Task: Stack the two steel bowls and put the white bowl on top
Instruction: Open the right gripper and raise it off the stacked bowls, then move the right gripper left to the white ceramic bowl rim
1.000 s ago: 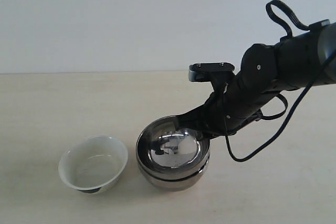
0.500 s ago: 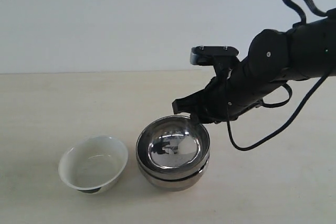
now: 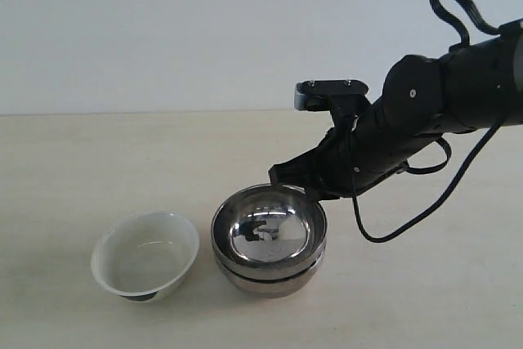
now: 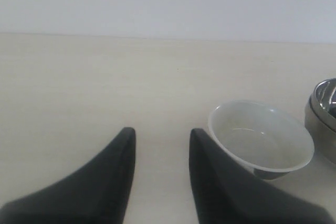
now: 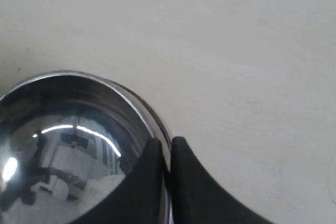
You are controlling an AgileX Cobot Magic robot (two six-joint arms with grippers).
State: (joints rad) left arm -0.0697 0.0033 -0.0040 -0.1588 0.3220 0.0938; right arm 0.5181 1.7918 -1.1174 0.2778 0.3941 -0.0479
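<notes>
**Bowls.** The steel bowls [image 3: 269,239] sit nested one inside the other on the table [image 3: 90,161], open side up. The inside of the upper one is mirror-bright. The white bowl [image 3: 145,255] stands upright just beside the pair, on their left in the exterior view. It is apart from them and not on top.

**Right gripper** [image 5: 165,144]. The jaws are pressed together with nothing clamped between them. In the exterior view the tips hang just above the far rim of the steel bowls, apparently clear of it. In the right wrist view that rim runs directly under the closed tips.

**Left gripper** [image 4: 160,148]. The jaws stand apart with only bare table between them, so it holds nothing. The white bowl lies ahead of this gripper, off to the side of one jaw and outside the gap. The steel bowls show at the frame edge beyond it.
</notes>
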